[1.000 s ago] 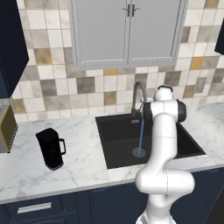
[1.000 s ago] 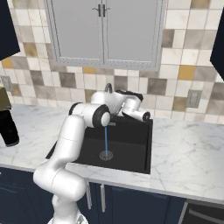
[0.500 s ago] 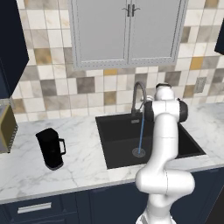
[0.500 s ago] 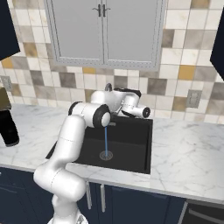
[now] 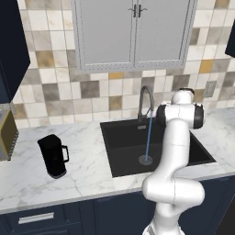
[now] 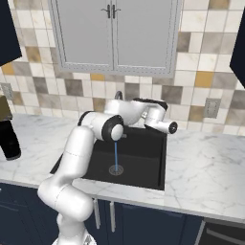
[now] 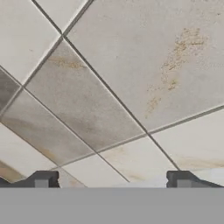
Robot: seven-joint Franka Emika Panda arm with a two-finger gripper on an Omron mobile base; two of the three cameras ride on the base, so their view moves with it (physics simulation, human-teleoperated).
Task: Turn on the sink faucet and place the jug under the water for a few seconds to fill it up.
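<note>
Hand view: gripper (image 7: 113,181) jaws wide apart, empty, facing wall tiles (image 7: 131,78) behind sink (image 5: 124,151). Water (image 5: 148,137) running; jug (image 5: 53,156) well left of sink, upright. Risk: long swing clips sink faucet (image 5: 145,101) or tips jug.

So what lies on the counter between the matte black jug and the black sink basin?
In the left base view, just bare white marble counter lies between the matte black cylindrical jug and the rectangular black sink basin; nothing stands on that stretch.

The grey gooseneck sink faucet (image 5: 145,98) stands at the back edge of the black sink (image 5: 124,151). The water (image 5: 148,135) falls straight onto the drain. The black jug (image 5: 53,156) stands upright on the counter left of the sink, handle facing the sink.
</note>
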